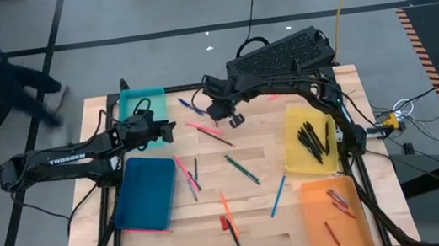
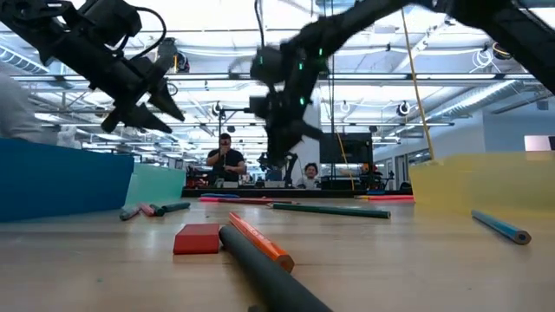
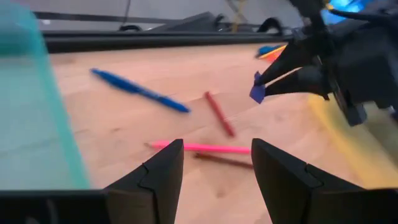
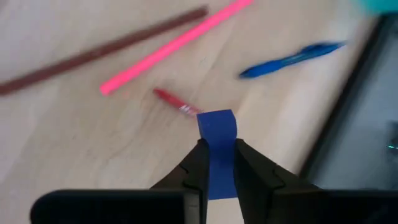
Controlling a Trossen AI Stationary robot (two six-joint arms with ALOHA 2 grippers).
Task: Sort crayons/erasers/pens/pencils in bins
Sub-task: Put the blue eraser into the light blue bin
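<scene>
the right gripper [image 4: 217, 163] hangs above the table [image 1: 298, 206] just beside the teal bin [image 1: 144, 105], jaws clamped on a small blue eraser [image 4: 216, 129] held off the wood over a pink stick [image 4: 175, 42], while the left gripper [image 3: 214, 165], jaws apart, hovers near that bin.

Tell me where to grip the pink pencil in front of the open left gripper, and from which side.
Grip the pink pencil at mid-length, coming straight down from above. It lies flat on the table, thin and long, so the left gripper's fingers should probably straddle it crosswise. A brown stick lies close alongside; avoid catching it.
</scene>
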